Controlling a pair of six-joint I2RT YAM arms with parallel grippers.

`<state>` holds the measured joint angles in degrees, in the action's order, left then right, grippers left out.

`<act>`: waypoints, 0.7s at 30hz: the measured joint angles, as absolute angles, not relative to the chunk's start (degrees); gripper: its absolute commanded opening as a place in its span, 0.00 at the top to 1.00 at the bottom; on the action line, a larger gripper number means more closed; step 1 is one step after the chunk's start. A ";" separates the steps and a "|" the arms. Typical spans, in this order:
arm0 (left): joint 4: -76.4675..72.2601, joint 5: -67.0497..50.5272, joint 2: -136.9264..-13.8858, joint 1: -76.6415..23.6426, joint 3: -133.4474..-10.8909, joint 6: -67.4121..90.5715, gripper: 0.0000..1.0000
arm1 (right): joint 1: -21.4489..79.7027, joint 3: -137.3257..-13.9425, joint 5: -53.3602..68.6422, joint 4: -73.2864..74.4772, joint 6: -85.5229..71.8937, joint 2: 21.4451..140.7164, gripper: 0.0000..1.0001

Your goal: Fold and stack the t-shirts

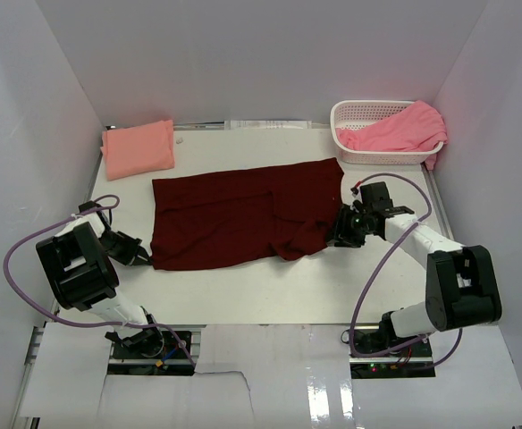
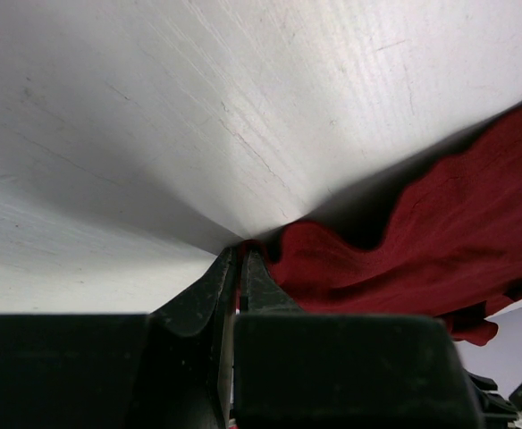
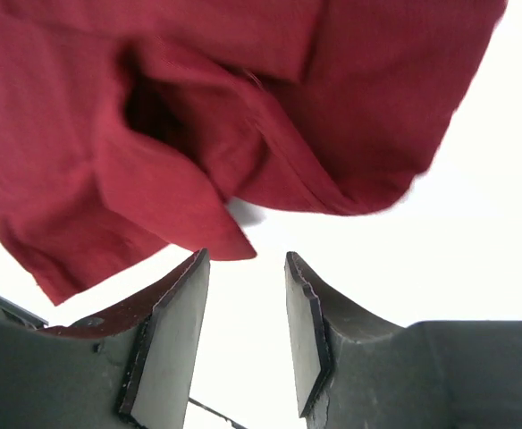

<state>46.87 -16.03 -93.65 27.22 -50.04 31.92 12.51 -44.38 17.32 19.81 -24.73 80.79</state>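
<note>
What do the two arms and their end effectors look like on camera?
Both arms match: the left arm and right arm have boxy black joint housings joined by white links. A purple cable loops along each one. A small green light glows near the right wrist. The left end effector and right end effector have dark, wedge-shaped fingers with flat inner pads.

Three t-shirts, maroon t-shirt [image 1: 243, 214], salmon-peach t-shirt [image 1: 138, 148], pink t-shirt [image 1: 402, 128], one white basket [image 1: 352, 113], two arms, left arm [image 1: 75, 266], right arm [image 1: 458, 288]

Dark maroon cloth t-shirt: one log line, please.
dark maroon cloth t-shirt spread | left gripper shut on corner | right gripper open nearby
</note>
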 measured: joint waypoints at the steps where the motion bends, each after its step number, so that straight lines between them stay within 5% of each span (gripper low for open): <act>1: 46.87 -16.03 -93.65 27.22 -50.02 31.92 1.00 | 12.51 -43.99 17.56 19.84 -24.73 81.23 0.55; 13: 46.85 -16.05 -93.65 27.22 -50.02 31.92 1.00 | 12.51 -41.89 21.91 15.07 -25.34 86.48 0.56; 17: 46.85 -16.08 -93.65 27.22 -50.02 31.92 1.00 | 12.51 -41.32 23.22 13.26 -26.11 88.07 0.71; 21: 46.85 -16.08 -93.65 27.22 -50.02 31.92 1.00 | 12.51 -41.30 24.12 11.81 -26.79 88.33 0.75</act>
<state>46.85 -16.08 -93.65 27.22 -50.02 31.92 12.51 -41.30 24.12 11.81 -26.79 88.33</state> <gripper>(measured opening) 0.131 0.264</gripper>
